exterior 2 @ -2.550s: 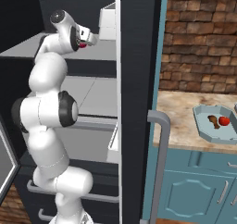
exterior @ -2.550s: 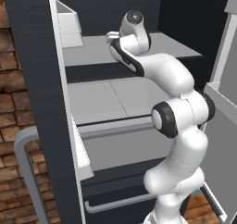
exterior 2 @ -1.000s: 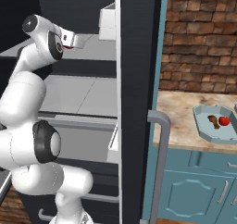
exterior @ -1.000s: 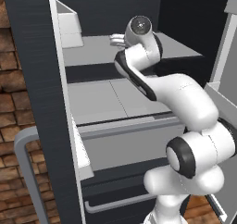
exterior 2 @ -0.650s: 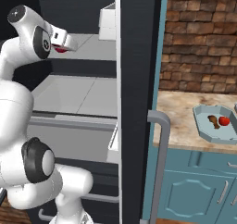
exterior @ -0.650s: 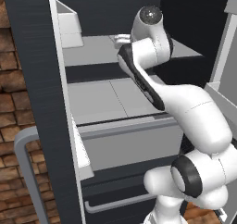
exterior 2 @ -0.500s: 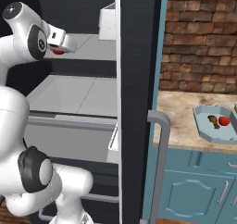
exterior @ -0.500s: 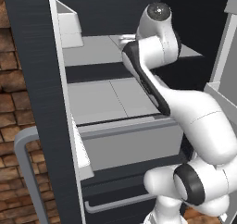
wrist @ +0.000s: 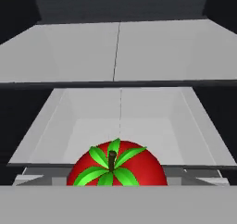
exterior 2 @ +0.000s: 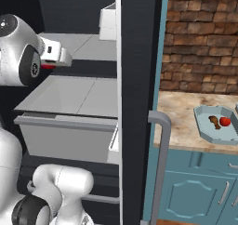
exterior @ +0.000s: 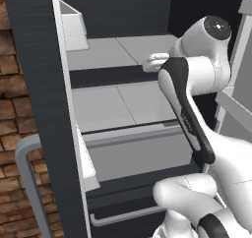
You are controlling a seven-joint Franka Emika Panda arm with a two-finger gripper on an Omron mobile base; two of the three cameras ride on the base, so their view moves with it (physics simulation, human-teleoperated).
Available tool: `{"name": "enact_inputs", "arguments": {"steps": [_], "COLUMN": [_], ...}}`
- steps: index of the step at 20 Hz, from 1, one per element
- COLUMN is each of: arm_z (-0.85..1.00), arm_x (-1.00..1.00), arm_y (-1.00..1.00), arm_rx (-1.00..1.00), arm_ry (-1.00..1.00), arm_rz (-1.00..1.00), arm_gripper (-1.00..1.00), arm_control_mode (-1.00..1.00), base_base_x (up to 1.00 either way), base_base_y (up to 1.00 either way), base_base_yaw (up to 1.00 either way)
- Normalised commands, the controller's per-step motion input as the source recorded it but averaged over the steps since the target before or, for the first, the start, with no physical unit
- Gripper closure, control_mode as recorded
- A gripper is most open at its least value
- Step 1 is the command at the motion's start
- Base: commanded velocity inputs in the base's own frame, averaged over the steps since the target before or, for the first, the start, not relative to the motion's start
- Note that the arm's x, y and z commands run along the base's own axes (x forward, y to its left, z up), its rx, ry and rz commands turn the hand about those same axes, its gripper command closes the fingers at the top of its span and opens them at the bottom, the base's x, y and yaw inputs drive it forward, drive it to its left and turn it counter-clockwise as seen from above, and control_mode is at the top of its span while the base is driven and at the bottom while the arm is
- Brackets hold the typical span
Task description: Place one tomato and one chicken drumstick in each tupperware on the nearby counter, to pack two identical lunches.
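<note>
Transport is the step in hand: the tool (exterior 2: 65, 61) is clamped on a tomato (wrist: 116, 165) inside the fridge above the grey shelves (exterior 2: 69, 91), and next it must carry it out to a tupperware (exterior 2: 214, 122) on the table (exterior 2: 186, 112) that lacks one.
</note>
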Motion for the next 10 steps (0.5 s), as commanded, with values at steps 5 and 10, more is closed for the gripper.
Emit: {"name": "enact_inputs", "arguments": {"steps": [5,10], "arm_z": [-0.22,-0.12], "arm_x": [-0.84,-0.86], "arm_y": [0.00,0.12], "arm_rx": [0.00,-0.01], "arm_ry": [-0.02,0.13], "arm_rz": [0.34,0.12], "arm_gripper": [1.00,1.00], "arm_control_mode": [-1.00,-1.00], "base_base_x": [0.00,0.00], "base_base_y": [0.00,0.00], "base_base_yaw": [0.00,0.00]}}
